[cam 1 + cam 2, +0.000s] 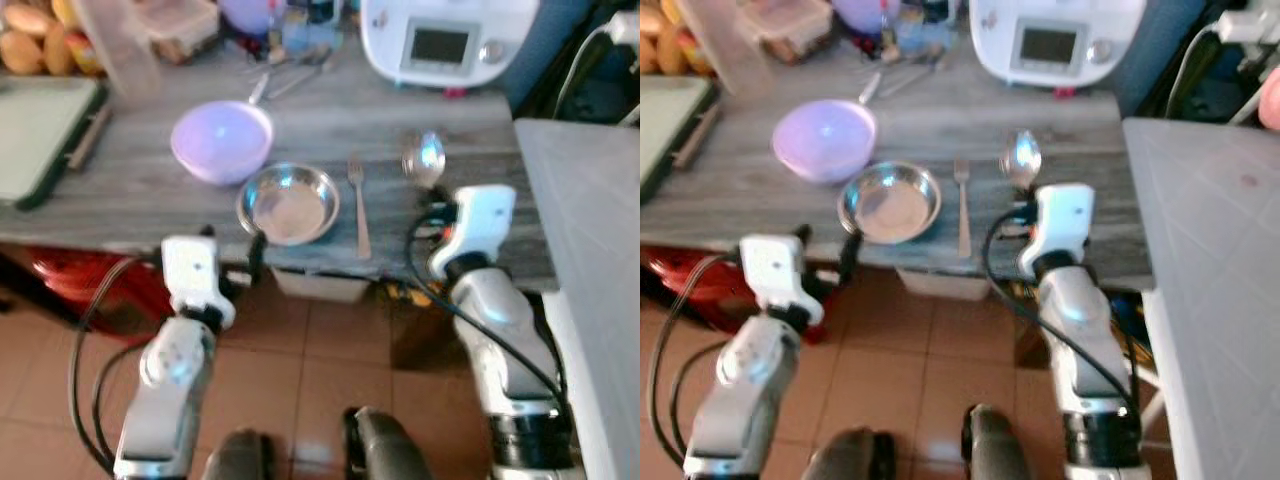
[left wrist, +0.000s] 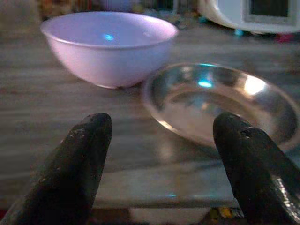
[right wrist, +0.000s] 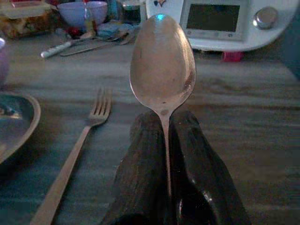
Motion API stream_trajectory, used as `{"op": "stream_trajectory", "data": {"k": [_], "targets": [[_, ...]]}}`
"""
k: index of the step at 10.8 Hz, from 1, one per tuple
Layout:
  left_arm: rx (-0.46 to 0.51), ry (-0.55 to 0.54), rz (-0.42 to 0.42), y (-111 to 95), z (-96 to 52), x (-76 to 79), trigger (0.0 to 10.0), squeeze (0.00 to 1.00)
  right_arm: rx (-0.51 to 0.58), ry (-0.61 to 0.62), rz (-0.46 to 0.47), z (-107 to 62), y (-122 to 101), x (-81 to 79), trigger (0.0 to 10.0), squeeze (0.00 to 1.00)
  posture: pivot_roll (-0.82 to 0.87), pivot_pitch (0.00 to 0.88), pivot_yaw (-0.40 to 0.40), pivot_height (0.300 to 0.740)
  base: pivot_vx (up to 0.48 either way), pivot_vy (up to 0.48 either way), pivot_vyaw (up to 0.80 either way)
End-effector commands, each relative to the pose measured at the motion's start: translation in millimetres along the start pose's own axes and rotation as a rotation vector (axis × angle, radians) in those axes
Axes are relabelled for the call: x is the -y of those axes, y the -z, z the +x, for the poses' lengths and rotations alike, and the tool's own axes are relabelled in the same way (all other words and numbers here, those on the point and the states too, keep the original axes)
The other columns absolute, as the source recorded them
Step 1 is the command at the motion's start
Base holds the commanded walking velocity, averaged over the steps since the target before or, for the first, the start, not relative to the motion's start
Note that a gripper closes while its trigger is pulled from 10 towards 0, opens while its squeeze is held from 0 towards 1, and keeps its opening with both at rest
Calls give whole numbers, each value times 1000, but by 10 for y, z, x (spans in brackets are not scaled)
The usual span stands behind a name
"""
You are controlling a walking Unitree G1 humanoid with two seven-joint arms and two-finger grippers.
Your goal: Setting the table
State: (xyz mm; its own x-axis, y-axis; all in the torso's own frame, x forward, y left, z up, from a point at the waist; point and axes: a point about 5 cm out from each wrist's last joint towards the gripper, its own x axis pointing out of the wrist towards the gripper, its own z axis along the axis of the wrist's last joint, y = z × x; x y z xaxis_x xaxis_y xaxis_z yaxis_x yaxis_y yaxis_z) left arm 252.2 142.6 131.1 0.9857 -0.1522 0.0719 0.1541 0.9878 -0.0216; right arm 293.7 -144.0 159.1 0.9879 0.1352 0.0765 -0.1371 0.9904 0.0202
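Silver spoon (image 3: 162, 65) stands bowl-up, handle clamped in right gripper (image 3: 165, 140) jaws; left gripper (image 2: 161, 154) jaws apart.

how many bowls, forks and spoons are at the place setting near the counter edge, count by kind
Bowls: 2, a lilac plastic bowl and a shallow round steel bowl
Forks: 1, a long metal fork lying flat
Spoons: 1, a shiny metal spoon gripped in the right hand
Total: 4
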Motion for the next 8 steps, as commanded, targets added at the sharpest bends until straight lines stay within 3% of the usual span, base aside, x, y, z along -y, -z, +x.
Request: {"op": "stream_trajectory", "data": {"k": [1, 6, 8], "targets": [[-5, -41, 23, 8, -68, -104, 10000, 0, 16, -13, 4, 2, -21, -60, 10000, 0, -26, 186, 11, 740, 0, 0, 0], [-51, -50, 45, 48, -242, -204, 10000, 0, -42, 198, 22, 73, 32, 342, 10000, 0, -4, 244, 28, 740, 0, 0, 0], [-56, -30, 42, 18, -269, -191, 10000, 0, -55, 218, 45, 135, 19, 397, 10000, 0, 5, 257, 39, 740, 0, 0, 0]]}}
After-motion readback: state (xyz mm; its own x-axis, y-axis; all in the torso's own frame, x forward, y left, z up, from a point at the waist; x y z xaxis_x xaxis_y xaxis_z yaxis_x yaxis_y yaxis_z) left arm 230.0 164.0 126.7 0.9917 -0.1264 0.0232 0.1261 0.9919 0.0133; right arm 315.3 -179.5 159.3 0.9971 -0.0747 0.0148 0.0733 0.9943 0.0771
